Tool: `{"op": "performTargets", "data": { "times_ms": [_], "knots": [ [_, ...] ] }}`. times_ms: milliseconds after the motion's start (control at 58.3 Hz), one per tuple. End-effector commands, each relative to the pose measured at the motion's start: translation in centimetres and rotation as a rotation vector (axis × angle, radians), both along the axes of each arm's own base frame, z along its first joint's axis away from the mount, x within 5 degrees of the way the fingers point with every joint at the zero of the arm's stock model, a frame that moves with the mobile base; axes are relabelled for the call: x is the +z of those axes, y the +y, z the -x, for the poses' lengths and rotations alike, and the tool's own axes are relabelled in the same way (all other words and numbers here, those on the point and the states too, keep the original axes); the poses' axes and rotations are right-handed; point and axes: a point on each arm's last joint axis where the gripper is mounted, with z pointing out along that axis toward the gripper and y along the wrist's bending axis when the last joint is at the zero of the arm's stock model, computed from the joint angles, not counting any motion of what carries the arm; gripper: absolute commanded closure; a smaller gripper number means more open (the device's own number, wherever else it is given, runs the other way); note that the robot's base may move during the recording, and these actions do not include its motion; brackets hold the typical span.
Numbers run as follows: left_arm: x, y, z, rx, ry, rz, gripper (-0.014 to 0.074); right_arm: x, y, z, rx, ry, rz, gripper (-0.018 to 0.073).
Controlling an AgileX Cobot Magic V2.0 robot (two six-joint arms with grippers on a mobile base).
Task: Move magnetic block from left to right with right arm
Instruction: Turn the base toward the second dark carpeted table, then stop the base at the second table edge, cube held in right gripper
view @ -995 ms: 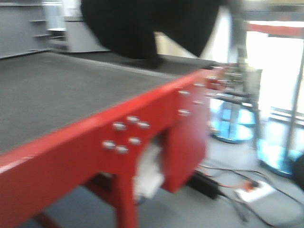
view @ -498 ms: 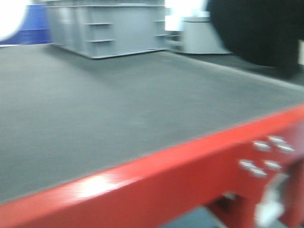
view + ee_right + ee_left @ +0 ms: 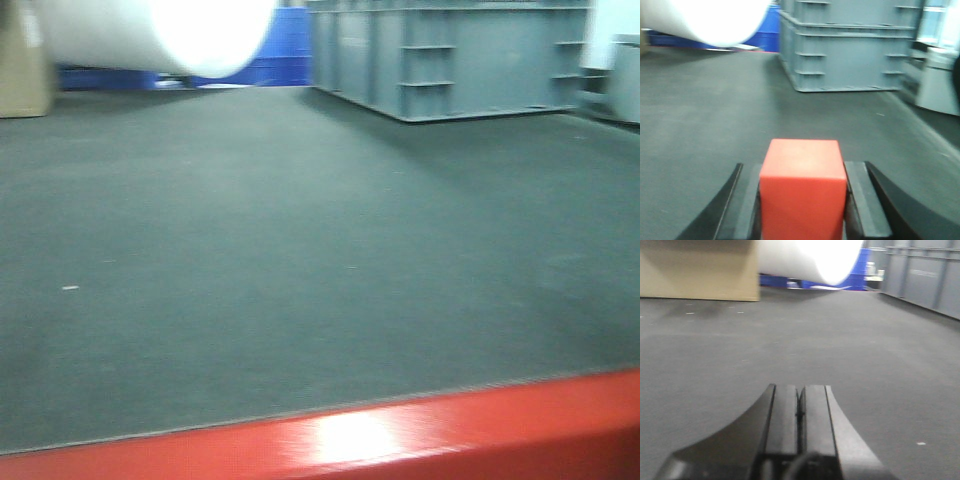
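The right hand (image 3: 803, 172) pinches the red block (image 3: 802, 185) between its two fingers, over the dark-topped bench (image 3: 300, 250); whether the block touches the surface cannot be told. The left hand (image 3: 799, 405) has its fingers pressed together. Farther back on the bench stand a grey crate (image 3: 850, 50) and a cardboard box (image 3: 695, 270), with a blurred white roll (image 3: 150, 30) beyond.

Front camera skims the dark matted counter (image 3: 300, 250) from its red edge; wrist cameras crouch behind their jaws, all sharing the grey plastic crate (image 3: 450, 55).
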Motion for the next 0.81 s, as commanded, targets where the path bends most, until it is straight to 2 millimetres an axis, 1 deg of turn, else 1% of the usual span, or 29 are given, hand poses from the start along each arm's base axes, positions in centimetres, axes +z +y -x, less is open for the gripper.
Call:
{"op": "performTargets", "data": {
  "times_ms": [0,789],
  "knots": [
    [0.5,0.01,0.07,0.001,-0.077,0.004,0.0713,1.73,-0.07,-0.04,-0.009,-0.106,-0.005,0.0306],
    [0.5,0.01,0.07,0.001,-0.077,0.004,0.0713,1.73,-0.07,-0.04,-0.009,-0.106,-0.005,0.0306]
  ]
}}
